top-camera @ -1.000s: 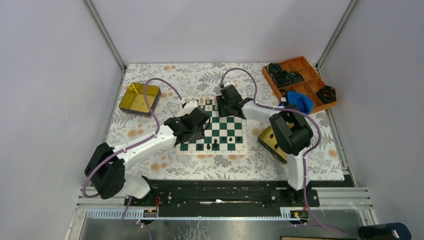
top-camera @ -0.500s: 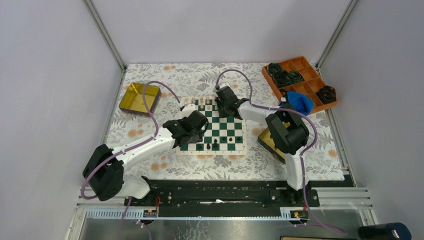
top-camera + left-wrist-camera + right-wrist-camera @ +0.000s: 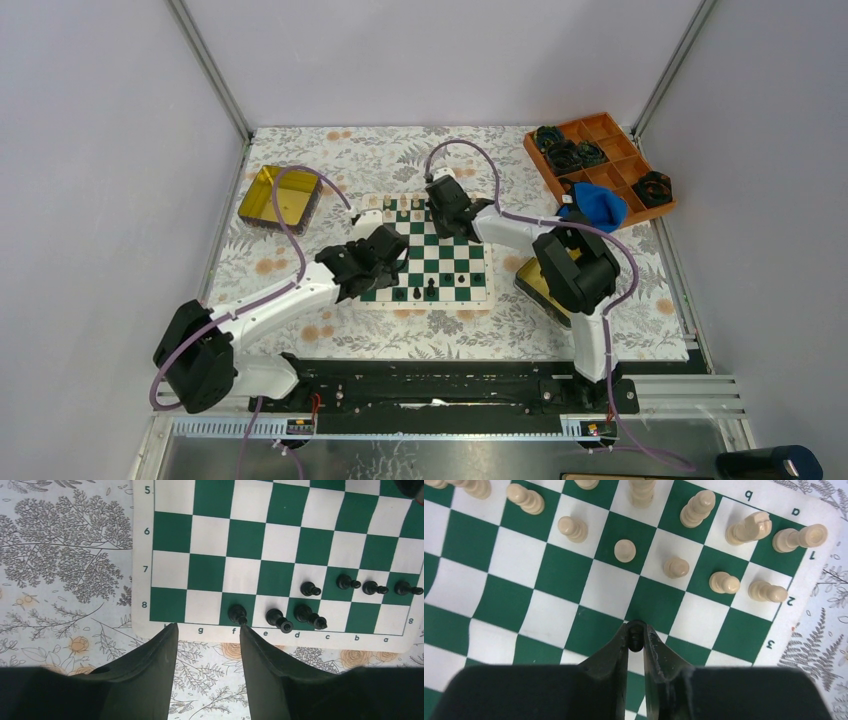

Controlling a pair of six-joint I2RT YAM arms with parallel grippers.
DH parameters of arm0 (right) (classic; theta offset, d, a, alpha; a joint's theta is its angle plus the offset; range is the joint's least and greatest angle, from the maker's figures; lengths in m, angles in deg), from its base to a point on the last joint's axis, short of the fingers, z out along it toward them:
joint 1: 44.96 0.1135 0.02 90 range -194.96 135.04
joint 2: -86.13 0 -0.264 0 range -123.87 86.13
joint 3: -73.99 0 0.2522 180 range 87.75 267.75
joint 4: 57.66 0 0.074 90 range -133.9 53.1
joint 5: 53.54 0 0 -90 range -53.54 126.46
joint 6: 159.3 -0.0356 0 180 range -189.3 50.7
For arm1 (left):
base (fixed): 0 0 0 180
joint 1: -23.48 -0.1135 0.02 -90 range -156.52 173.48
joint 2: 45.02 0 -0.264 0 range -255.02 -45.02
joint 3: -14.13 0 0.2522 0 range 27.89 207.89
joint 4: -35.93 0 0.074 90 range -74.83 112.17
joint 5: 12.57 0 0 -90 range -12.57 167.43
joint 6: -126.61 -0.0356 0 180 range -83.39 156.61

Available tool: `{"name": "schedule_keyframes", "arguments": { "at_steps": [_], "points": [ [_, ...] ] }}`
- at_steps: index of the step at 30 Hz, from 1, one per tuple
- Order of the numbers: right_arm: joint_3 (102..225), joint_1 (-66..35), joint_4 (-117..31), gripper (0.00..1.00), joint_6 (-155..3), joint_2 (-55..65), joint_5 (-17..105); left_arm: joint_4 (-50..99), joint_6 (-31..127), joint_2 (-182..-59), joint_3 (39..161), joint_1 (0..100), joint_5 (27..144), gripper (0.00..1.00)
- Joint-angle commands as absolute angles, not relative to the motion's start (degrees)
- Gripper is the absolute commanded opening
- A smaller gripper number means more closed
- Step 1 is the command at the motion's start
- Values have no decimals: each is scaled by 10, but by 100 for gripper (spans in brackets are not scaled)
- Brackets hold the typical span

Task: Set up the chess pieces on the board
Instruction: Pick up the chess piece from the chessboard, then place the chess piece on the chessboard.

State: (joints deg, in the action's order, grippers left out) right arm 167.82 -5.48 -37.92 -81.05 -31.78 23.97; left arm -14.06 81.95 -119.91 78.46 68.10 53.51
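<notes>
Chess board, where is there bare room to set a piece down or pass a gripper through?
Free: the middle ranks of the board, between the cream pieces on ranks 1 and 2 and the black pieces on 7 and 8; also g and h squares beside black's row. Crowded: both piece rows, black bunched from a to f.

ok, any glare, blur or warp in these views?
Top external: soft, even light, no glare on the green-and-white checkered chess mat. Left wrist: mat sharp, open left tool nearly black. Right wrist: squares bend at the left edge, cream chess pieces splay outward; the dark piece in the right tool is lost in shadow.
</notes>
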Motion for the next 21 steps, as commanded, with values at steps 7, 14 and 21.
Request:
{"name": "schedule_keyframes", "arguments": {
  "at_steps": [7, 14, 21],
  "points": [
    [1621, -11, -357, 1, -811, -170, 196, -174, 820, -1168, 769, 677, 482, 57],
    [1550, 27, -337, 0, -823, -81, 172, -190, 812, -1143, 776, 676, 466, 66],
    [1469, 67, -300, 0, -840, 21, 164, -173, 795, -1131, 764, 676, 458, 69]
  ]
}}
